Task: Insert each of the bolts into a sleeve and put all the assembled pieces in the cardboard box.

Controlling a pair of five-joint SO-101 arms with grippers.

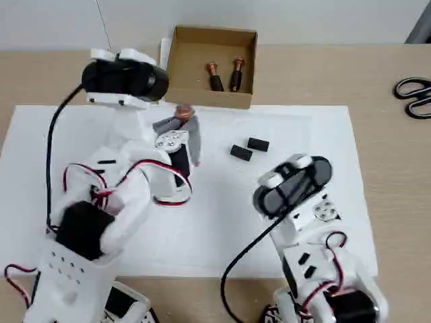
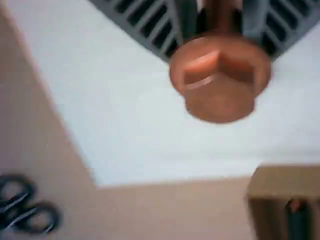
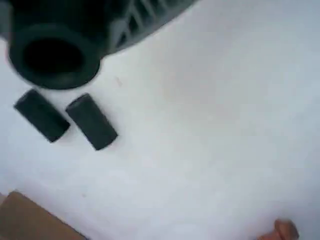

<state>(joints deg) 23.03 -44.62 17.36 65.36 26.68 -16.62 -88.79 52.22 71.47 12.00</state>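
Wrist views: bolt tight in left claw, head camera-ward; sleeve in right claw, bore camera-ward.

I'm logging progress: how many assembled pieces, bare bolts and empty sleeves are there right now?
Assembled pieces, in the cardboard box: 2
Bare bolt, in the left gripper: 1
Empty sleeves, two on the sheet, one in the right gripper: 3
Total: 6

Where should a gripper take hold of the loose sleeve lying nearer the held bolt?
Probably around its middle, coming down from above: the sleeve lies on its side on the white sheet, so its round flanks are free. Mind the other sleeve close by.
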